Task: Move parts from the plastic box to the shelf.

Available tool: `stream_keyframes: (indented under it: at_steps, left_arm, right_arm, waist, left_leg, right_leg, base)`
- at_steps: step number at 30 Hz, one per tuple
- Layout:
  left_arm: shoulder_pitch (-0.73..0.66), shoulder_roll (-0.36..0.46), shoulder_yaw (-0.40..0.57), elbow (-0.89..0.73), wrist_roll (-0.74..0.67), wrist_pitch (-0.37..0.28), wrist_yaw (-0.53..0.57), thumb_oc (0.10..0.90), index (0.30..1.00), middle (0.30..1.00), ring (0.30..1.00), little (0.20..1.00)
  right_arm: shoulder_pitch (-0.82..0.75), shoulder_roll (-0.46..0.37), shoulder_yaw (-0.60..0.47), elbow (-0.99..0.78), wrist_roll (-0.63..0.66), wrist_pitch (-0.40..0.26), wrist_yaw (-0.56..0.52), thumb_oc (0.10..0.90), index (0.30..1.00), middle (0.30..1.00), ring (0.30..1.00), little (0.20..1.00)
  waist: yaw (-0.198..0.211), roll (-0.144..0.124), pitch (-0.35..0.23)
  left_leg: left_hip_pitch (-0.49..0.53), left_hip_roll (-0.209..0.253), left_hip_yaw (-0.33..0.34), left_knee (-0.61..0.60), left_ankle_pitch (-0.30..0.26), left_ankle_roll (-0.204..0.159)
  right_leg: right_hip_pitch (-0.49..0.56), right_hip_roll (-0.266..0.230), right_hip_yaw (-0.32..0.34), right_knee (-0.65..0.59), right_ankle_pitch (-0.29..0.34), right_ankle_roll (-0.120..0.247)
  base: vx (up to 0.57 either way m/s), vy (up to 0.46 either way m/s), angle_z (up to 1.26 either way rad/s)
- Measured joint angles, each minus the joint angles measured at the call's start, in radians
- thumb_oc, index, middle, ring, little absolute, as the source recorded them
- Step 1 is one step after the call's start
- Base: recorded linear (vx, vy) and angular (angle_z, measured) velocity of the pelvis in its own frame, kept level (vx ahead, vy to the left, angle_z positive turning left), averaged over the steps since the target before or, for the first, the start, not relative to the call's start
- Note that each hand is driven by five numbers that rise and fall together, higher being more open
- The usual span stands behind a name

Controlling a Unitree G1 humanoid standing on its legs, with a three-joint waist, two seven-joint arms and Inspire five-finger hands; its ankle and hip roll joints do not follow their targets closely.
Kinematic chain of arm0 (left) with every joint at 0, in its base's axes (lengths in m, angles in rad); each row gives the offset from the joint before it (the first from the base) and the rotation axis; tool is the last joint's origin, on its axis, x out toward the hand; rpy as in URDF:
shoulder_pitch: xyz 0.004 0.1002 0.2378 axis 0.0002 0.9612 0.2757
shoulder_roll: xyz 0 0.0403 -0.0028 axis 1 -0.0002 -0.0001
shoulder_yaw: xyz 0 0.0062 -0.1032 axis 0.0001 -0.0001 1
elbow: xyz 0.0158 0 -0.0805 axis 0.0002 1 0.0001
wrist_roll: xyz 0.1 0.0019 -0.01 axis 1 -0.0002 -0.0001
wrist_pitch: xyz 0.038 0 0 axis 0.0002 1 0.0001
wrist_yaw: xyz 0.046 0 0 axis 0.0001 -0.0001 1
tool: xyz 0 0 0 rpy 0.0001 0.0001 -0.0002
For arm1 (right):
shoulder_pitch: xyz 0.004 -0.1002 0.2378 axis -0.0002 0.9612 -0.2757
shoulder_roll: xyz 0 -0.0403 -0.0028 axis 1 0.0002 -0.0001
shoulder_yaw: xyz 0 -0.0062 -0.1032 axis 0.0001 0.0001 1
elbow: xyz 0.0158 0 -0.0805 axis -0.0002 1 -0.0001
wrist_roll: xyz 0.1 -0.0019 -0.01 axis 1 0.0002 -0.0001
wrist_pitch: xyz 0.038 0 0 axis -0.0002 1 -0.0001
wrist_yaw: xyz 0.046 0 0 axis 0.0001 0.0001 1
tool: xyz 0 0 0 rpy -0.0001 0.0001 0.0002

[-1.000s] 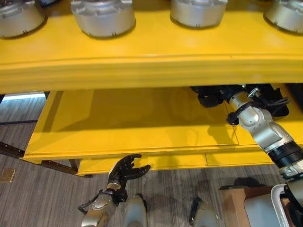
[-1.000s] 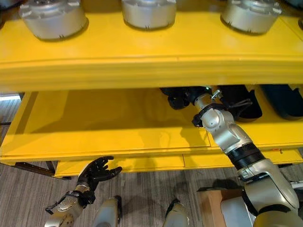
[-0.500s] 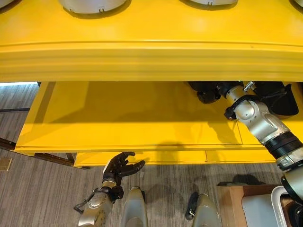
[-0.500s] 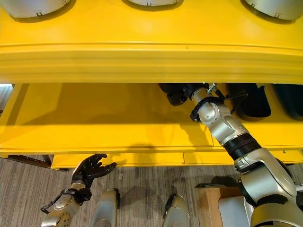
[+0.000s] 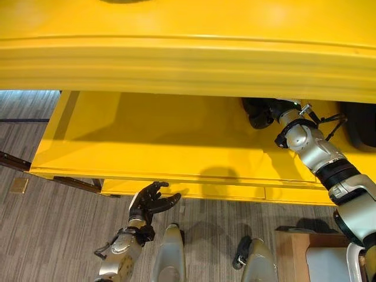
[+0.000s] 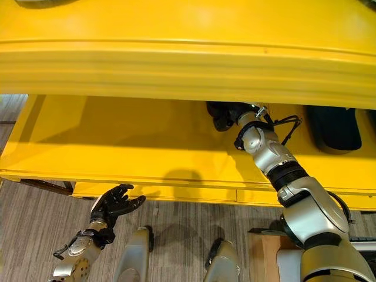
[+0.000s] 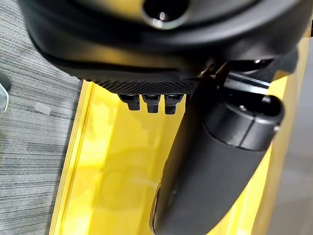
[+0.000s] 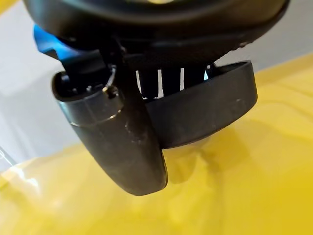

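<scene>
The right robot hand (image 6: 226, 114) is reached deep under the upper tier of the yellow shelf (image 5: 176, 153), over the lower tier, toward its back edge and right of centre. In the right wrist view a dark round part (image 8: 205, 110) is seen held against the fingers, with the thumb (image 8: 122, 142) curled across its front, so the part is taken as clasped in the right robot hand and hovering just above the yellow surface. Whether the part already touches the tier cannot be told. Another dark part (image 6: 333, 126) is seen resting further toward the right end of the same tier, near its back edge.

The left robot hand (image 5: 148, 204) is held low in front of the shelf's front edge, over the grey floor (image 5: 47, 235), with its fingers relaxed and spread and nothing in them.

The step in hand is judged to be the setting down of the part on the lower tier. For it to be done well, the part should be lowered until its flat underside is fully borne by the tier, and kept apart from the neighbouring dark part. The thumb should be released only once the part is settled, so that it is not dropped or tipped. The hand should then be drawn straight out toward the front edge and kept low, since the upper tier hangs close above the wrist and could be struck.
</scene>
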Motion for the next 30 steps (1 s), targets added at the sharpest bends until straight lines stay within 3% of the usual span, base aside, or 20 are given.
stream_keyframes:
  at_steps: [2,10,15,30]
  left_arm:
    - [-0.009,0.0,-0.003,-0.001,0.0,0.0,0.001,0.9,1.0,1.0,1.0,1.0]
    - [-0.028,0.001,-0.006,-0.007,0.0,0.0,0.028,0.9,1.0,1.0,1.0,1.0]
    - [-0.029,0.005,-0.006,-0.015,0.0,0.0,0.029,0.9,1.0,1.0,1.0,1.0]
    - [-0.055,0.027,-0.012,-0.03,-0.002,0.001,0.045,0.9,1.0,1.0,1.0,1.0]
  right_arm:
    - [-0.007,0.001,0.002,0.0,-0.012,0.002,-0.001,0.4,0.3,0.3,0.3,0.3]
    - [-0.078,-0.013,0.036,0.0,-0.024,0.017,-0.001,0.4,0.3,0.3,0.3,0.3]
    - [-0.083,-0.035,0.037,-0.001,-0.023,0.019,-0.001,0.4,0.3,0.3,0.3,0.3]
    - [-0.096,-0.031,0.041,0.032,-0.014,0.014,-0.001,0.4,0.3,0.3,0.3,0.3]
  waist:
    - [-0.002,0.0,0.003]
    - [-0.019,0.0,0.008]
    - [-0.022,0.0,0.008]
    - [-0.029,-0.003,0.008]
  left_leg:
    - [-0.012,-0.008,0.0,0.022,-0.007,0.004]
    - [-0.087,-0.004,-0.006,0.293,-0.144,0.008]
    - [-0.109,0.011,-0.023,0.387,-0.195,0.005]
    - [-0.129,0.02,-0.013,0.446,-0.229,0.004]
  right_leg:
    - [-0.013,-0.011,0.004,0.022,-0.008,0.003]
    - [-0.093,-0.041,0.078,0.255,-0.116,0.005]
    - [-0.107,-0.039,0.09,0.329,-0.15,0.01]
    - [-0.14,-0.036,0.122,0.379,-0.171,0.013]
  base:
    - [-0.05,0.007,0.02]
    - [-0.03,-0.011,-0.04]
    - [-0.01,-0.011,-0.02]
    - [0.0,-0.004,-0.02]
